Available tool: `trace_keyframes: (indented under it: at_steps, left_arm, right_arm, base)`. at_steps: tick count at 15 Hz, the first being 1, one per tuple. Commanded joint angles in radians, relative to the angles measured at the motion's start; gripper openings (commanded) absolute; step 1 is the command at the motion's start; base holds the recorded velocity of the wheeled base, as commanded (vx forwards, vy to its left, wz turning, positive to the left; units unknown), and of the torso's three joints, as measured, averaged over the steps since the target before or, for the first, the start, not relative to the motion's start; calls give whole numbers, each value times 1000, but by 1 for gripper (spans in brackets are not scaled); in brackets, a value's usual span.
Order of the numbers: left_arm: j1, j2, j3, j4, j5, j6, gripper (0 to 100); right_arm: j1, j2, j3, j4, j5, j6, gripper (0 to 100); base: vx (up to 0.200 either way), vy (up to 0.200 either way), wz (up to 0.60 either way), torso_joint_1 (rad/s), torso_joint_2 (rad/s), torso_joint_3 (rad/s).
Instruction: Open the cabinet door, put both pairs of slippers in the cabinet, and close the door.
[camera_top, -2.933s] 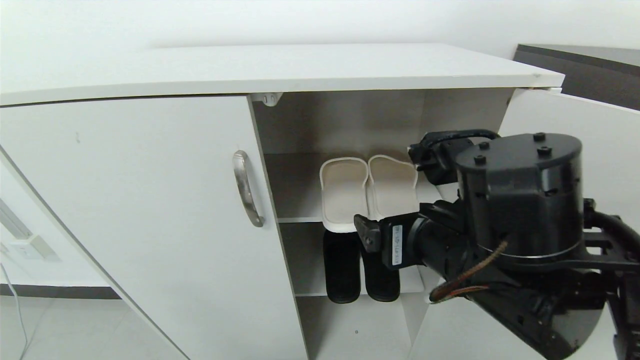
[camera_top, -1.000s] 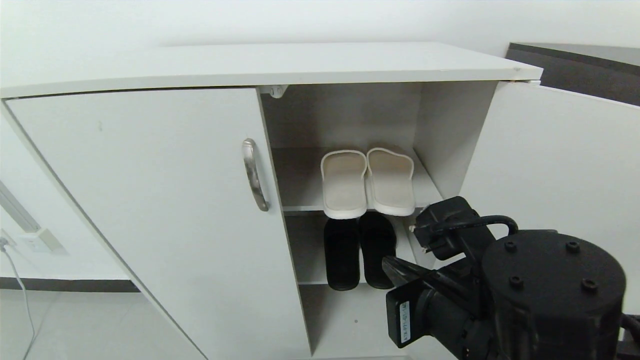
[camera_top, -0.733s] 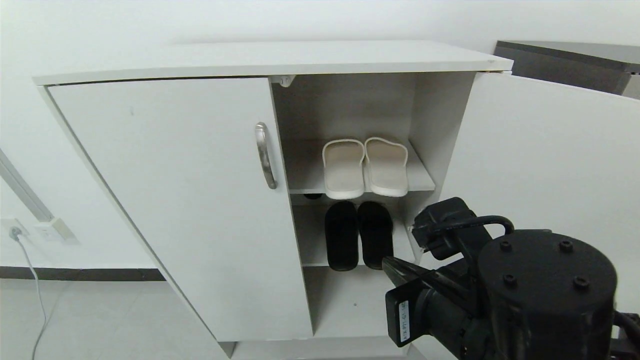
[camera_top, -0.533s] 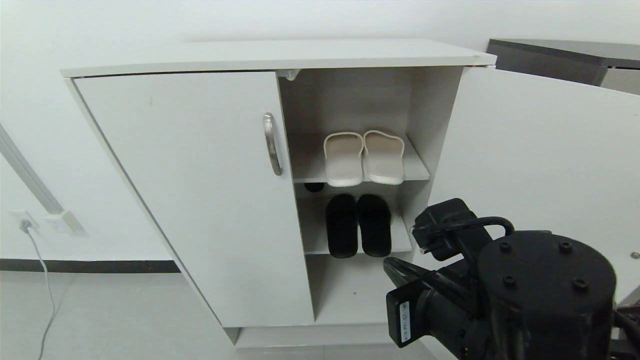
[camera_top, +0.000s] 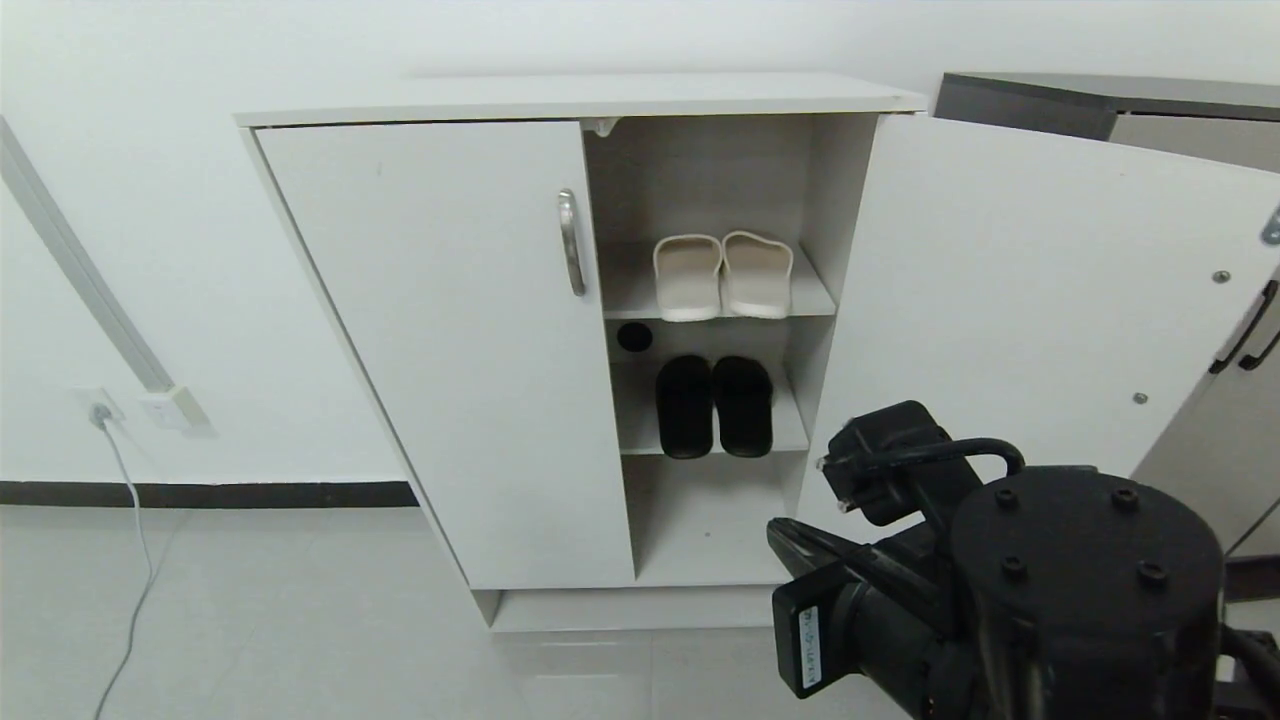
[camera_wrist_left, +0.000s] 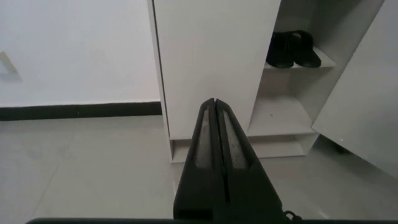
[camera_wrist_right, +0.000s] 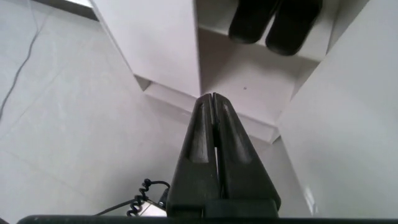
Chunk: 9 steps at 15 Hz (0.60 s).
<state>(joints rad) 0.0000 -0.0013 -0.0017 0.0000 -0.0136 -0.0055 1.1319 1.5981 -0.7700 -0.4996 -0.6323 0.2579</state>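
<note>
Head view: white two-door cabinet (camera_top: 580, 95) against a white wall. Left door (camera_top: 440, 330) shut, with a curved silver metal handle (camera_top: 570, 243) at its inner edge. Right door (camera_top: 1000, 290) swung wide open toward the robot's right. Inside the open half, three levels. Pair of cream rubber slippers (camera_top: 722, 275) side by side on the upper shelf (camera_top: 625, 295), touching each other, heels at the front edge. Pair of black rubber slippers (camera_top: 714, 405) side by side on the middle shelf (camera_top: 635, 420), directly below the cream pair. Small round dark hole (camera_top: 634, 336) in the back panel between the two shelves. Black right arm (camera_top: 1000, 580) low in front of the open door, well apart from both pairs. Grey cabinet (camera_top: 1200, 110) just beyond the open door. White wall socket (camera_top: 98, 410) with a grey cable down to the floor, well to the left.

Left wrist view: left gripper (camera_wrist_left: 214, 102) with black fingers pressed flat together, nothing between them, above grey floor tiles in front of the shut door. Black slippers (camera_wrist_left: 293, 50) on their shelf farther off.

Right wrist view: right gripper (camera_wrist_right: 213, 96) likewise pinched closed and empty, pointed at the cabinet's bottom level, below the black slippers (camera_wrist_right: 273, 18).
</note>
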Motion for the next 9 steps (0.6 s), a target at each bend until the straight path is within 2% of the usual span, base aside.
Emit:
trace_keyframes:
  at_steps: [1,4,6,9]
  left_arm:
    - [0,1,0,0,0,-1,0]
    - [0,1,0,0,1,-1,0]
    - [0,1,0,0,1,-1,0]
    - [0,1,0,0,0,1,0]
  right_arm:
    - [0,2,5,-1,0,0,0]
    - [-9,5,24,-2,16,4,0]
    - [-20,10,51,-19,54,1,0]
    - [-29,10,64,-45,56,-9,0]
  base:
    - [-200,0,0,2,2,2]
    - [-200,0,0,4,2,5]
    - [0,0,0,0,0,0]
    - [0,0,0,0,0,0]
